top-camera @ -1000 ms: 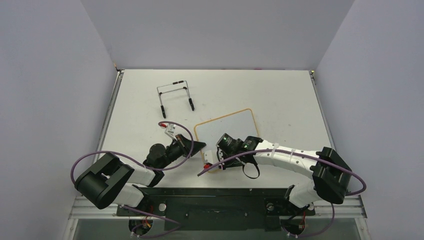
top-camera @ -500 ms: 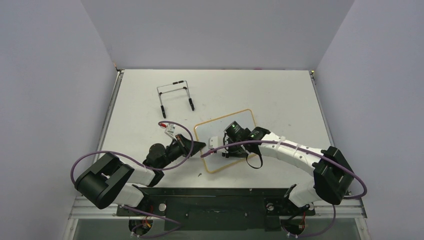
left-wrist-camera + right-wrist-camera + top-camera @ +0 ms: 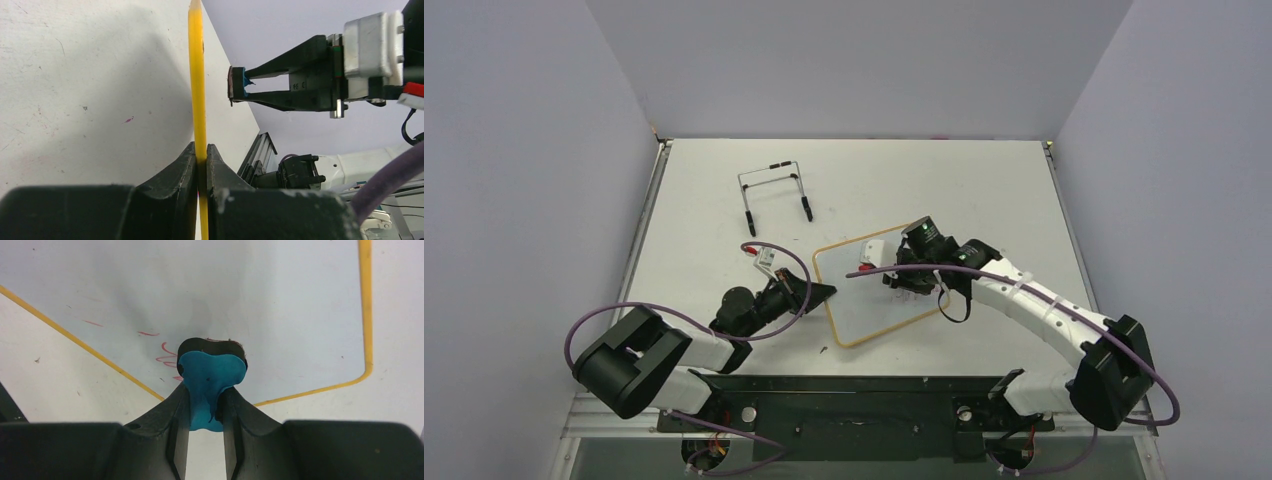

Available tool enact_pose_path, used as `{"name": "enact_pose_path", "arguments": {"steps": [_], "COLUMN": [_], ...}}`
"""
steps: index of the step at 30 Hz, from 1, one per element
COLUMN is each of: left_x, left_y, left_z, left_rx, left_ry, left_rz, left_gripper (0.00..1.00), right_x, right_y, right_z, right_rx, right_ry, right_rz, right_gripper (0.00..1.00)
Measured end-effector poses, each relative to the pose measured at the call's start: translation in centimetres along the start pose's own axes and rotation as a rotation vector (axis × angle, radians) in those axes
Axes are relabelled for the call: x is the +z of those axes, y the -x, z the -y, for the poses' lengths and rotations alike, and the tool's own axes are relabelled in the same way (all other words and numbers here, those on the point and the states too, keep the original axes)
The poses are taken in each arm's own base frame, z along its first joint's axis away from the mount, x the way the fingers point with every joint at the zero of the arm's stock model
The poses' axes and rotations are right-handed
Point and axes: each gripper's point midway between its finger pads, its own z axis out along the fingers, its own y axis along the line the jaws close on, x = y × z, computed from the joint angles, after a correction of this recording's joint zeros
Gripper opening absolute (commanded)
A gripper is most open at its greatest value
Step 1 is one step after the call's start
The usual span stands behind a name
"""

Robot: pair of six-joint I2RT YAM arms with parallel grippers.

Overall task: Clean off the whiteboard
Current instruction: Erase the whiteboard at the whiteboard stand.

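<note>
Blue eraser pinched tight in R hand over whiteboard; L hand clenched on its yellow edge

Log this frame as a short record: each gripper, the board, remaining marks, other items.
left gripper: shut on the whiteboard edge
right gripper: shut on the blue eraser, pad toward the board
whiteboard: flat on the table, angled
marks remaining: red scribbles beside the eraser
other: wire stand, far left, apart from both arms

black wire stand rests on the white table — far left.
</note>
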Motion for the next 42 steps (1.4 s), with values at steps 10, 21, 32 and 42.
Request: {"name": "enact_pose_path", "arguments": {"steps": [10, 21, 32, 42], "left_x": [-0.1, -0.6, -0.7, -0.6], "left_y": [0.6, 1.6, 2.9, 4.6], "left_z": [0.3, 0.1, -0.6, -0.8], "left_rx": [-0.003, -0.012, 0.003, 0.018], "left_ry": [-0.002, 0.023, 0.070, 0.108], "left_rz": [0.029, 0.092, 0.187, 0.307], "left_gripper": [0.00, 0.00, 0.00, 0.00], "right_x": [1.5, 2.5, 2.7, 2.1], "right_y": [0.8, 1.6, 4.9, 5.2], "right_z": [-4.9, -7.9, -4.4, 1.3], "right_rx": [-0.099, -0.149, 0.057, 0.316], "right_ry": [0.130, 0.199, 0.140, 0.089], "right_rz": [-0.007, -0.034, 0.046, 0.126], "right_gripper": [0.00, 0.00, 0.00, 0.00]}}
